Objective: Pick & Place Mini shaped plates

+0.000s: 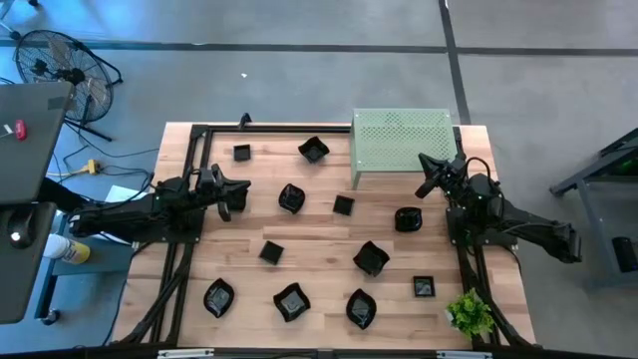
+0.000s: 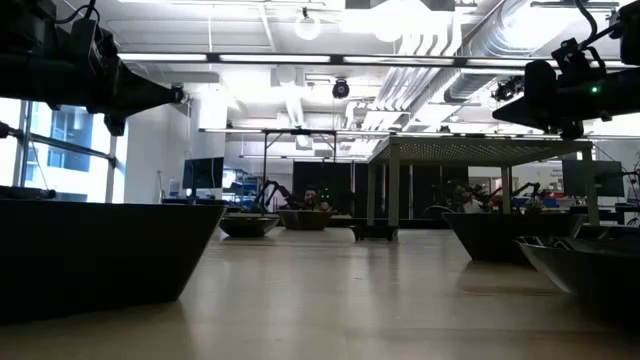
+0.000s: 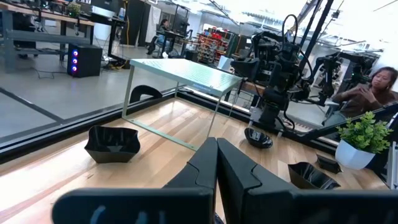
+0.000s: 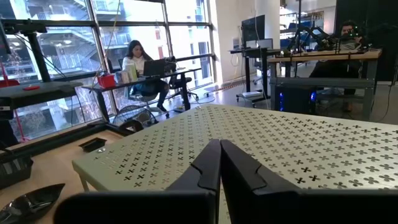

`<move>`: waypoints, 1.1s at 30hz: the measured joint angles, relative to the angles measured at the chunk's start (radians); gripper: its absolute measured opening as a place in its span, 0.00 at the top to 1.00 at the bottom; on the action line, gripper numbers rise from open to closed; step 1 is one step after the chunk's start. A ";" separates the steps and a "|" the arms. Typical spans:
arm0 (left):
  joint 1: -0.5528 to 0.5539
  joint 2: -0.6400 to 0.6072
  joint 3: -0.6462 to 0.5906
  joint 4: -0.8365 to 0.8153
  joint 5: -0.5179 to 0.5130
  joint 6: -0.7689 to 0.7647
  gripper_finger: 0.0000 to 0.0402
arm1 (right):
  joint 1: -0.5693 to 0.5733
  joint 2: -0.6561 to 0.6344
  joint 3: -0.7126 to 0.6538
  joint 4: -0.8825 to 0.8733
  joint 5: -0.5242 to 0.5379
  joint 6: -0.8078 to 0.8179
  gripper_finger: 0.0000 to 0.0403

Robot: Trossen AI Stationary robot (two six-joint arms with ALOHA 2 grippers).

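Several tiny glossy black plates lie scattered flat on the wooden table, among them a plate (image 1: 291,197) near the middle, a plate (image 1: 408,218) on the right and a plate (image 1: 313,150) at the far side. My left gripper (image 1: 239,186) hovers shut over the table's left part, pointing right; its wrist view shows the shut fingers (image 3: 217,152) above bare wood, with a wavy plate (image 3: 112,144) ahead. My right gripper (image 1: 426,163) is shut and raised at the near right corner of the pale green perforated stand (image 1: 402,145), looking across the stand's top (image 4: 280,143).
The stand sits on thin legs at the far right of the table. A small potted plant (image 1: 469,314) is at the near right corner. More plates line the near edge (image 1: 291,300). People sit at desks in the room beyond. A fan (image 1: 60,65) is on the floor, off the table.
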 joint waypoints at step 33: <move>0.000 0.000 0.008 0.005 -0.004 0.000 1.00 | -0.001 0.000 0.000 0.000 0.005 0.000 0.99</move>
